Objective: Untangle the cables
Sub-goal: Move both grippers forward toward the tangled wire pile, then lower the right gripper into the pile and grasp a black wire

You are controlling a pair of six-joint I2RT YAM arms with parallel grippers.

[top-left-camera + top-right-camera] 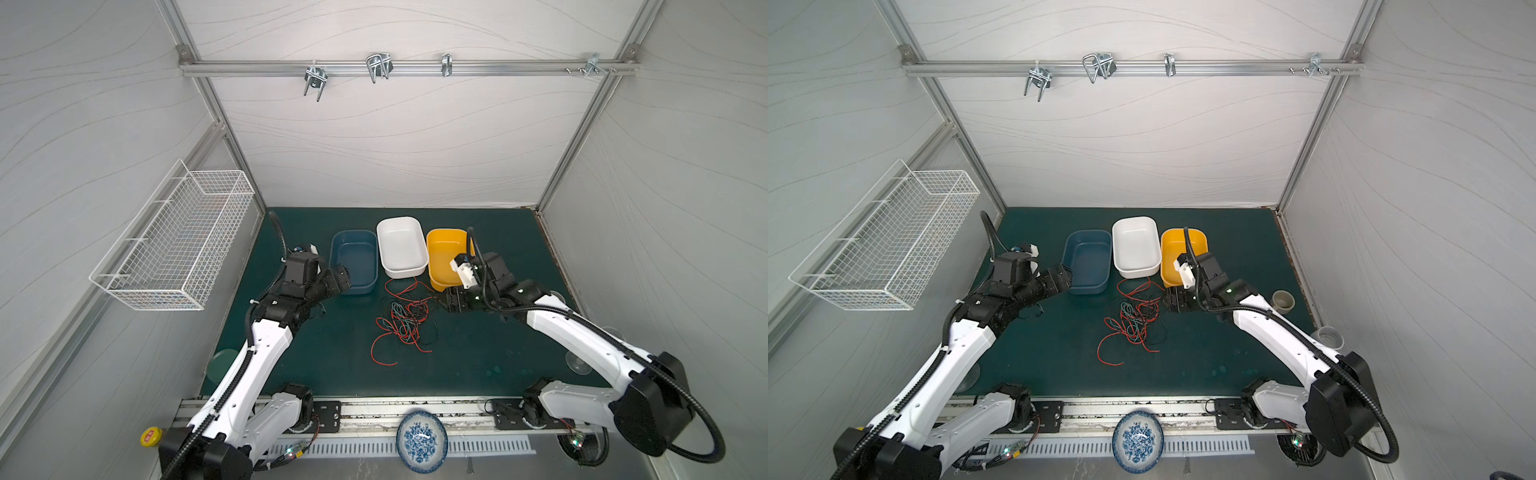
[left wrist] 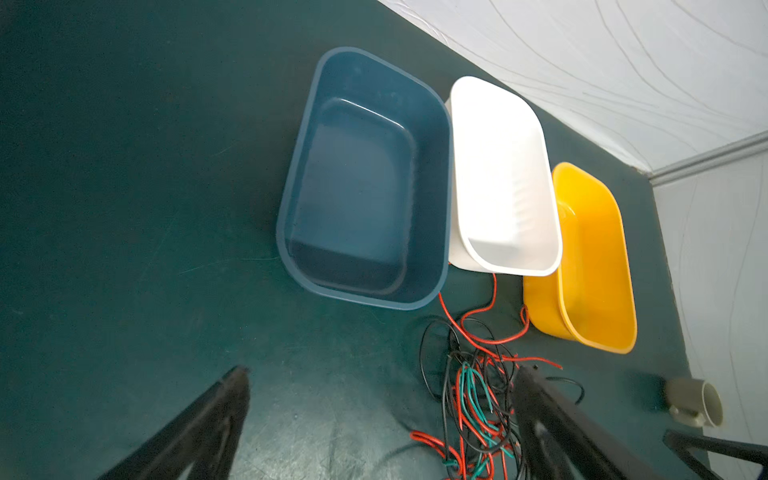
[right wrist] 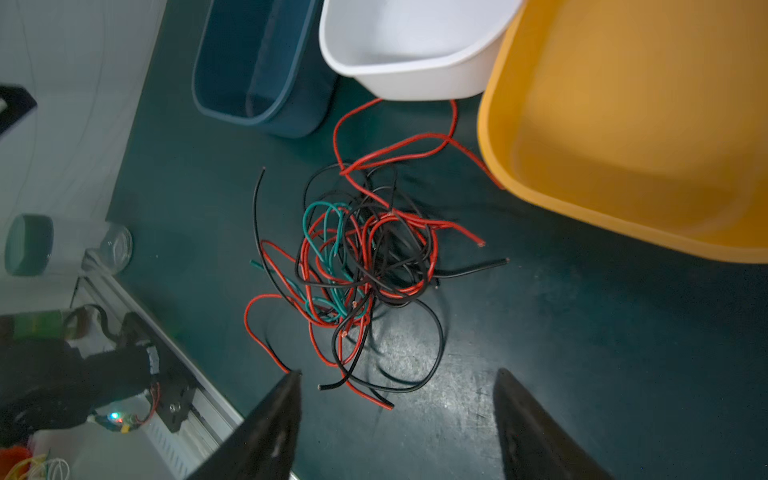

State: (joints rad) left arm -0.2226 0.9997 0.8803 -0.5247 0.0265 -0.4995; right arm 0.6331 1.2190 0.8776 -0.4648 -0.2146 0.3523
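My right jaws stand spread with nothing between them, well above the worktop (image 1: 478, 357) and off to the side of the cables (image 3: 365, 266), on the side nearest the yellow tub (image 1: 442, 249). My left jaws are spread wide too and empty, by the front corner of the blue tub (image 1: 353, 257), apart from the heap.

The cables lie in one knotted heap of red, black and green in front of the tubs, with loose ends straggling out. If I close where strands cross, I will likely pinch several at once. A pull could then tighten the knot or drag the whole heap, since nothing pins it.

One red loop runs to the foot of the white tub (image 1: 401, 245) and against the yellow one, so tugging it could snag or shove a tub. The black strands are hard to pick out on the dark worktop, and I might miss one.
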